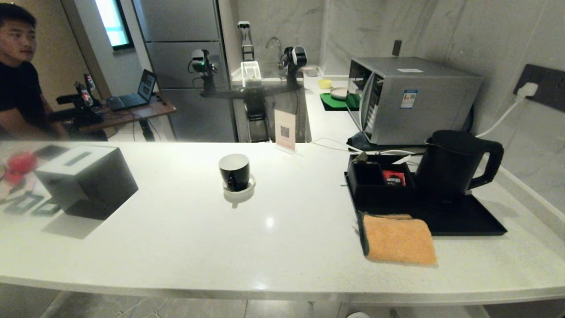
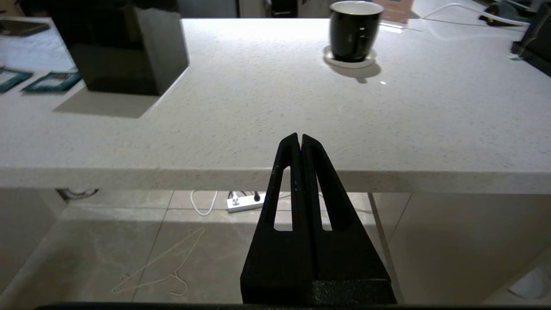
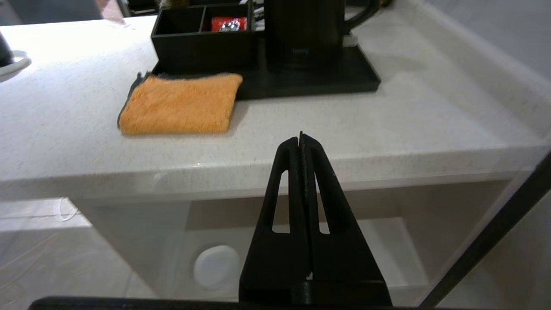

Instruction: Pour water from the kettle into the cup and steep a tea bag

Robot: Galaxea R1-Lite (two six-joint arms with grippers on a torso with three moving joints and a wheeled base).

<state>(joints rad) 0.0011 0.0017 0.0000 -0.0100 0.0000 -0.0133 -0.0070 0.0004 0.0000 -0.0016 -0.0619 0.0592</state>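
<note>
The black cup [image 1: 234, 171] stands on its white saucer [image 1: 239, 191] mid-counter; it also shows in the left wrist view [image 2: 354, 30]. The matte black kettle [image 1: 449, 167] sits on a black tray [image 1: 468, 221] at the right, and its lower body shows in the right wrist view [image 3: 303, 32]. A small grey-brown bit that looks like the tea bag [image 1: 362, 157] rests at the far corner of the black organiser box [image 1: 375, 182]. No water is visible. My left gripper [image 2: 300, 137] is shut and empty before the counter's front edge. My right gripper [image 3: 300, 138] is likewise shut and empty, short of the orange cloth [image 3: 181, 103].
A black tissue box [image 1: 86, 179] stands at the left with teal sachets [image 2: 51, 81] beside it. A microwave [image 1: 415, 99] and a card sign [image 1: 284, 130] are at the back. A person [image 1: 17, 88] sits far left. A power strip [image 2: 245, 202] lies on the floor.
</note>
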